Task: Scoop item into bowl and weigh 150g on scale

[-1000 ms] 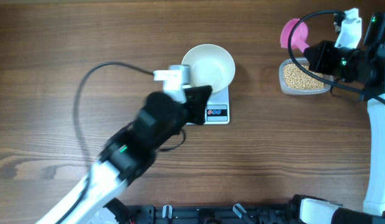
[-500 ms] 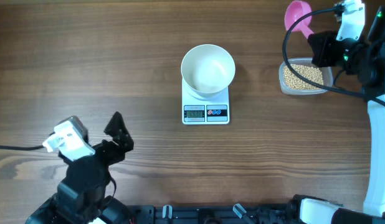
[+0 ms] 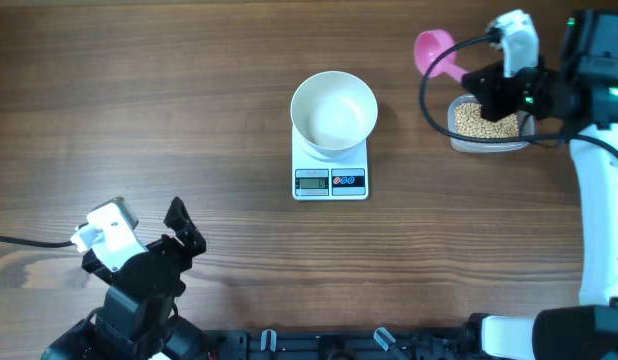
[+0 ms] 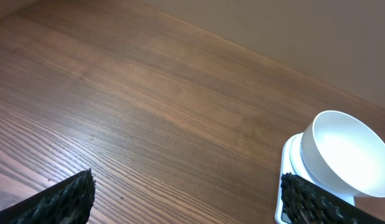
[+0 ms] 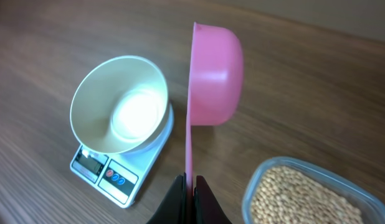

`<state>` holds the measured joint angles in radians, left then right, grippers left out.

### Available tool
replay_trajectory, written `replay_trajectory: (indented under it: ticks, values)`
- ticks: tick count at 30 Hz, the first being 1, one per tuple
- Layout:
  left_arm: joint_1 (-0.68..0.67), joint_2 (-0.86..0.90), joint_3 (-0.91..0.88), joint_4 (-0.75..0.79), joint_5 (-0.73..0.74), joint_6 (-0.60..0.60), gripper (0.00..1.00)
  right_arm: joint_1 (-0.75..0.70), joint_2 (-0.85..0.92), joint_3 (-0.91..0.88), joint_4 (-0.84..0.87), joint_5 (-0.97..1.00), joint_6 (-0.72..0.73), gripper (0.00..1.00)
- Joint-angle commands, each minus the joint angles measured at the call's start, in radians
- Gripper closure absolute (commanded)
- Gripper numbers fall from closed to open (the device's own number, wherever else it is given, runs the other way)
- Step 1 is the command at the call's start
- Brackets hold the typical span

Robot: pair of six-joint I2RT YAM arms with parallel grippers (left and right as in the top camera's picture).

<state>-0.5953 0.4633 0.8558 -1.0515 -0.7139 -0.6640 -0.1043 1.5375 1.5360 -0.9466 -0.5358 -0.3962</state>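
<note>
The empty white bowl (image 3: 334, 110) sits on the white scale (image 3: 331, 181) at mid-table. Tan beans (image 3: 486, 122) fill a clear tub at the right. My right gripper (image 3: 476, 80) is shut on the thin handle of a pink scoop (image 3: 434, 48), held in the air left of the tub. In the right wrist view the gripper (image 5: 190, 186) pinches the handle, and the scoop (image 5: 214, 74) is turned on edge between bowl (image 5: 118, 106) and beans (image 5: 298, 193). My left gripper (image 3: 185, 228) stands open and holds nothing at the near left, far from the bowl (image 4: 348, 155).
The clear plastic tub (image 3: 457, 140) stands under my right arm near the table's right edge. A black cable (image 3: 29, 240) trails from the left arm to the left edge. The scale's display and buttons (image 5: 105, 171) face the near side.
My left arm has pulled back from the bowl to the near left corner and its gripper has opened. The right gripper has carried the pink scoop leftward, away from the far right corner.
</note>
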Motion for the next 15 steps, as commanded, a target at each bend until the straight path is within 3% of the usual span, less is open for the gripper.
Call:
replay_trajectory:
  ticks: [1,11,15]
  values:
    - [0.005,-0.003,-0.005,-0.001,-0.037,0.005,0.00,0.080,0.052,0.008,-0.005,0.160,-0.046,0.96]
    - [0.005,-0.003,-0.005,-0.001,-0.036,0.005,0.00,0.204,0.148,0.008,0.058,0.368,0.089,0.96]
    - [0.005,-0.003,-0.005,-0.001,-0.036,0.004,0.00,0.203,0.163,0.008,0.073,0.345,0.092,0.96]
